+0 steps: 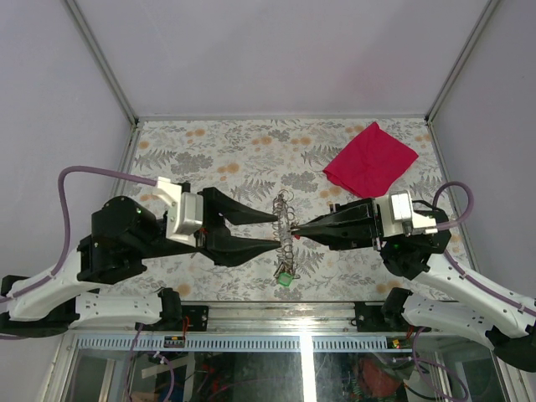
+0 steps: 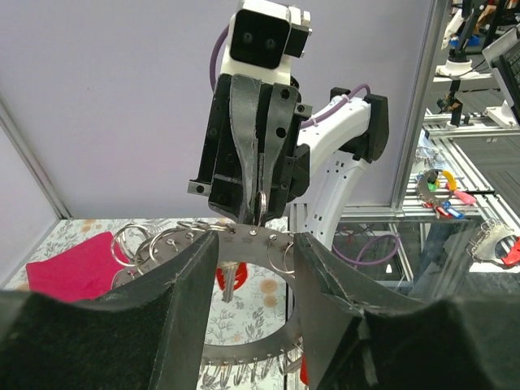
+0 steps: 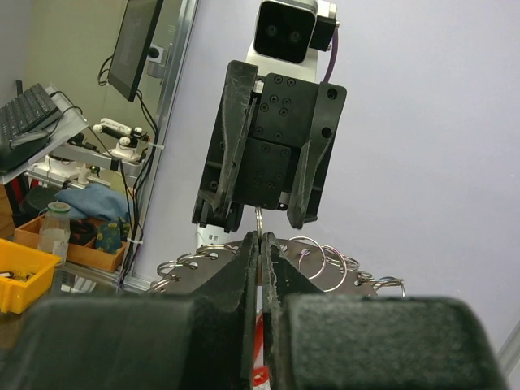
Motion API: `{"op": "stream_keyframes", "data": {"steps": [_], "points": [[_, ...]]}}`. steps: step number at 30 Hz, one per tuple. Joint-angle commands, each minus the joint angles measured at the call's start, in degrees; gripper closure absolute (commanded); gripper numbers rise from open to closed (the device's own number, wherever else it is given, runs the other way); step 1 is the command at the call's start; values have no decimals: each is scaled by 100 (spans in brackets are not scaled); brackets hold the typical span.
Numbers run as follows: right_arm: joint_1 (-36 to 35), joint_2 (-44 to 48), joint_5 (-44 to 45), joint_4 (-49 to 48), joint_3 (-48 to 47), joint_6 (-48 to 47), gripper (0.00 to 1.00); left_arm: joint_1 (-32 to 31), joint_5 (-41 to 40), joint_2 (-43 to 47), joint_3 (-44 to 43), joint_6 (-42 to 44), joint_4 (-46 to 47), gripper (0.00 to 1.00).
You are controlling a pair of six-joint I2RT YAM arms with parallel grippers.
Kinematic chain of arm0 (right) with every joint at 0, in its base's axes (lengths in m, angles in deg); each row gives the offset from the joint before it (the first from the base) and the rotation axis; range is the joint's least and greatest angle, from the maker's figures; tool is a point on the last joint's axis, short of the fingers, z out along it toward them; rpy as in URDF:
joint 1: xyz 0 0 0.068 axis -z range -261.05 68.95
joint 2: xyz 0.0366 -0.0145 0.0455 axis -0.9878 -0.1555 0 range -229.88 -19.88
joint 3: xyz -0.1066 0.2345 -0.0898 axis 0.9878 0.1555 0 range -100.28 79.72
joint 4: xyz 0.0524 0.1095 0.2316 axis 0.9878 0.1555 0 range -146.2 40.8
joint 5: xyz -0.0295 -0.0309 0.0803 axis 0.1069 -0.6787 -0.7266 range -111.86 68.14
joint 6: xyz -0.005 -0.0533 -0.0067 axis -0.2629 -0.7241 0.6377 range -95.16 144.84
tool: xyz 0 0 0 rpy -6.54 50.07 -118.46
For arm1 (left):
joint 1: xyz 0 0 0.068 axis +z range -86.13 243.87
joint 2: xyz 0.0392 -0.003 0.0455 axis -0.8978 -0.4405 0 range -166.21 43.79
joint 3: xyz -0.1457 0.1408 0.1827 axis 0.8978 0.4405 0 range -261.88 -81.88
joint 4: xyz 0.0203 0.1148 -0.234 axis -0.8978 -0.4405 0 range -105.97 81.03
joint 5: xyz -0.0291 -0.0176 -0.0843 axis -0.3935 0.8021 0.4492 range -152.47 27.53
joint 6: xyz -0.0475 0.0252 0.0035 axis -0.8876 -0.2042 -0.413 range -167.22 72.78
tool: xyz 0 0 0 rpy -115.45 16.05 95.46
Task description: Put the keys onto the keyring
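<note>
- While my right gripper (image 1: 297,232) pinches the keyring (image 2: 260,203) upright at frame centre, my left gripper (image 1: 279,232) is spread, holding nothing.
- What looks like the red key (image 2: 221,278) hangs blade-down below the ringed strip (image 2: 244,237), low between my left fingers (image 2: 187,309), but my right arm is nearer.

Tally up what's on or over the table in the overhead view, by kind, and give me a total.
grippers: 2 (left gripper, right gripper)
red cloth: 1
metal strip of rings: 1
green tag: 1
Total: 5
</note>
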Motion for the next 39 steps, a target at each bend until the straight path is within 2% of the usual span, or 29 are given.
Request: {"op": "stream_keyframes", "data": {"steps": [1, 7, 19, 24, 27, 28, 33, 36, 39], "points": [[-43, 70, 151, -218, -322, -85, 100, -23, 137, -100, -121, 112, 470, 57], [-43, 113, 131, -203, -317, -79, 100, -14, 147, -245, -187, 108, 499, 58], [-37, 146, 69, -102, -365, -16, 100, -18, 123, -385, -268, 103, 522, 68], [-39, 148, 62, -81, -364, 3, 100, -15, 89, -446, -304, 112, 445, 79], [-41, 155, 43, -66, -366, -2, 100, -18, 58, -490, -348, 124, 349, 97], [-37, 171, 42, -58, -366, 2, 100, -22, 49, -509, -371, 126, 286, 99], [-40, 286, 47, 201, -338, -170, 100, -17, -19, -565, -579, 105, -204, 100], [-41, 424, 108, 639, -344, -464, 95, -22, -131, -654, -843, 66, -729, 100], [-39, 606, 272, 1524, -432, -938, 84, -21, -201, -806, -1188, 46, -1368, 100]]}}
